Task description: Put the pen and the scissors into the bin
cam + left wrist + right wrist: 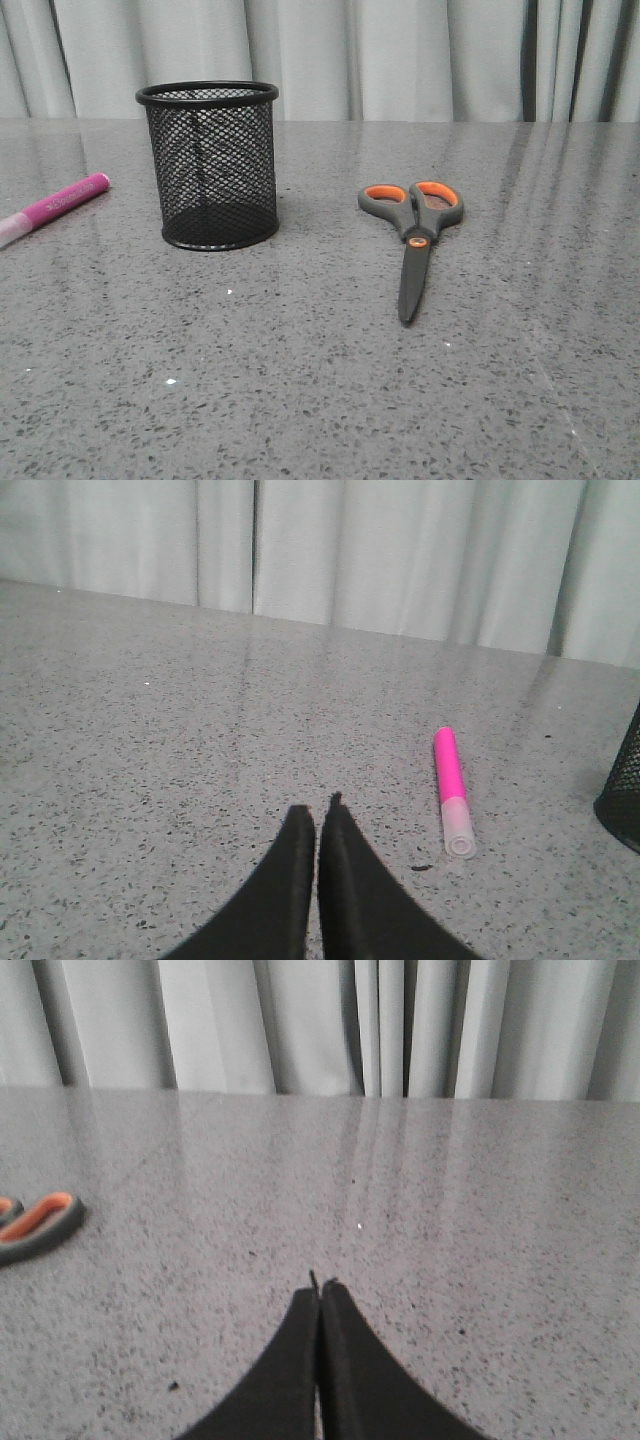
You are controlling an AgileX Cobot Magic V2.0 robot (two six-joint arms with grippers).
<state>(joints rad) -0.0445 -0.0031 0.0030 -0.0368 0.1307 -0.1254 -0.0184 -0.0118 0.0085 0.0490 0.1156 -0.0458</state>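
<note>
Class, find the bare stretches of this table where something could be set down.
Bare table spans the whole near side, in front of the bin and the scissors. There is also a gap between those two, and room right of the scissors. The tightest spot is between the pen and bin.

— What's on the desk?
— One pen, one pair of scissors, one bin
— And tools?
— Two: left tool, right tool

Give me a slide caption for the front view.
Upright mesh bin between pen and closed scissors, all lying apart on a grey table.
</note>
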